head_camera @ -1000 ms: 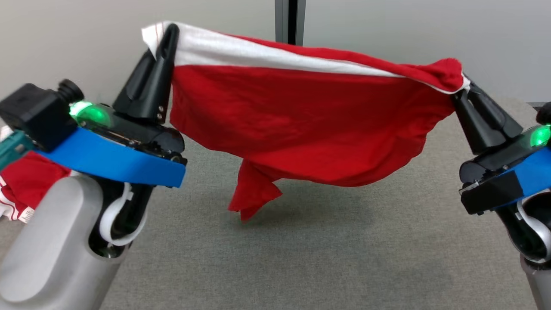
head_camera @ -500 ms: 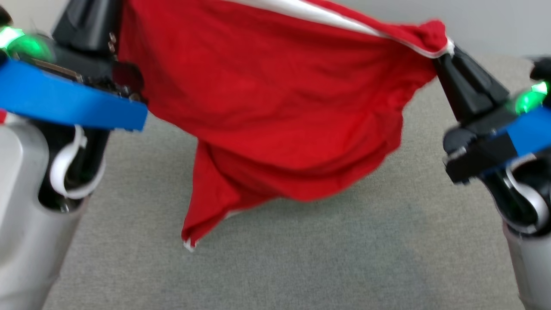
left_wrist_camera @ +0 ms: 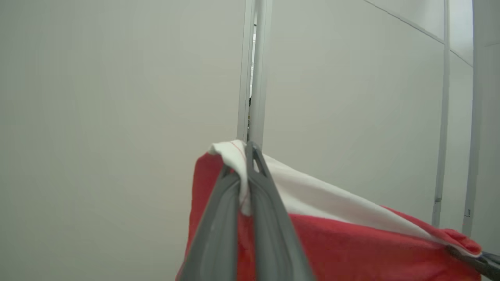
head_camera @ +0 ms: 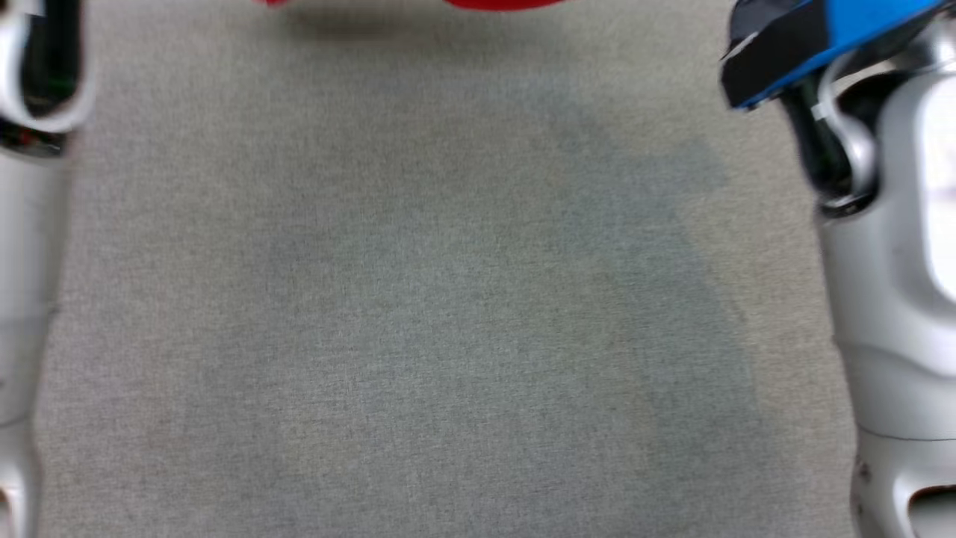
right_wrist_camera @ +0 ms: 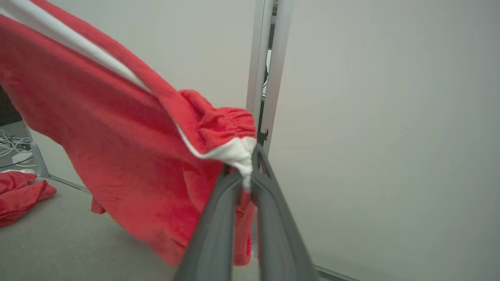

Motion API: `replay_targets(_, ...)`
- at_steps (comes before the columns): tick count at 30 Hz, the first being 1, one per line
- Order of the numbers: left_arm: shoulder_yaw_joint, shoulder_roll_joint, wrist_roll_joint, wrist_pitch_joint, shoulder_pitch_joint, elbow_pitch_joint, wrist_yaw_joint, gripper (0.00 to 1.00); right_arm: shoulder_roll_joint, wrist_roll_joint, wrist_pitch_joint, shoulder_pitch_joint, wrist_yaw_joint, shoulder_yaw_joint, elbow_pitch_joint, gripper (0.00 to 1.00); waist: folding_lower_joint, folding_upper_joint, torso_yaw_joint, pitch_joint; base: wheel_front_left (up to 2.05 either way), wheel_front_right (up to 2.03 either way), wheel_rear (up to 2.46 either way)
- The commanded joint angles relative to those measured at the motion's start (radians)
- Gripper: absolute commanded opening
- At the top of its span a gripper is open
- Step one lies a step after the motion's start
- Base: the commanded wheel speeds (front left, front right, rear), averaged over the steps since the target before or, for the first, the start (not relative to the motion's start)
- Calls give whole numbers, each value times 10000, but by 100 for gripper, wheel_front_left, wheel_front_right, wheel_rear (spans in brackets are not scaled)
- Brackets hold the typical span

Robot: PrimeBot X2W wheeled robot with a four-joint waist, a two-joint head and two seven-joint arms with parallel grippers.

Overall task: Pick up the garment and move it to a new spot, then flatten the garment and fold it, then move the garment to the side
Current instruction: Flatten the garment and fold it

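The garment (left_wrist_camera: 351,246) is red with a white band along its top edge, and it hangs stretched in the air between my two grippers. My left gripper (left_wrist_camera: 245,156) is shut on one white corner of it. My right gripper (right_wrist_camera: 250,156) is shut on the other bunched white-and-red corner, with the red cloth (right_wrist_camera: 129,144) drooping toward the grey table. In the head view only the garment's lowest red edge (head_camera: 493,4) peeks in at the top, between my pale left forearm (head_camera: 26,261) and right forearm (head_camera: 896,299).
A grey fabric-covered table (head_camera: 418,299) spreads below the arms. Another red cloth pile (right_wrist_camera: 19,195) lies on the table at the left of the right wrist view. A pale partition wall with a metal post (left_wrist_camera: 254,78) stands close behind.
The head camera has tilted down, so the garment and gripper fingers slid up out of its picture. Before that the garment hung held at both top corners, as now.
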Motion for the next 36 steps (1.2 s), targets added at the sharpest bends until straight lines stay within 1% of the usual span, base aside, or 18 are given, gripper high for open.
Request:
replay_targets(1,-154,-195,-47,-106,181,279,-97,0,119,-162,-208,132,-3,93,435,0,-2,0,219,337,0,0,0)
replay_targets(6,-860,-572,0,-581,1131,1363,-382,0,329,-501,-1099,717,-3,715,2192,0,-2,0,295,718,0,0,0)
replay_targets(9,-1095,-768,-160,-924,1860,1779,-526,0,434,-315,-1703,1097,-3,900,2861,0,-2,0,278,720,0,0,0)
replay_targets(13,-1175,-869,-334,-1303,2993,1867,-635,0,344,-235,-2446,1869,-1,1023,3257,0,-2,0,272,446,0,0,0)
replay_targets(18,-915,-893,-143,-1459,4568,1264,-648,0,214,45,-3028,3226,-3,1017,3020,0,-2,0,302,-192,0,0,0)
replay_targets(22,-184,-1072,159,-1467,6113,90,-533,0,170,228,-3178,4486,-1,938,2367,0,-2,0,307,-863,0,0,0)
replay_targets(24,126,-1169,378,-1470,6876,-578,-457,0,75,200,-3137,5122,-3,825,1893,0,-2,0,332,-1252,0,0,0)
replay_targets(26,337,-1284,550,-1470,7692,-1260,-429,0,111,260,-2987,5865,-3,721,1317,0,-2,0,351,-1679,0,0,0)
replay_targets(29,444,-1320,712,-1470,8954,-2288,-315,0,97,195,-2654,7019,-3,545,189,0,-2,0,347,-2287,0,0,0)
replay_targets(33,356,-1060,899,-1403,10344,-3794,-10,0,158,318,-1888,8770,-3,176,-1711,0,-2,0,349,-2856,0,0,0)
replay_targets(36,316,-837,966,-1114,11207,-4919,304,0,123,206,-1198,10029,-3,-293,-3174,0,-2,0,339,-3005,0,0,0)
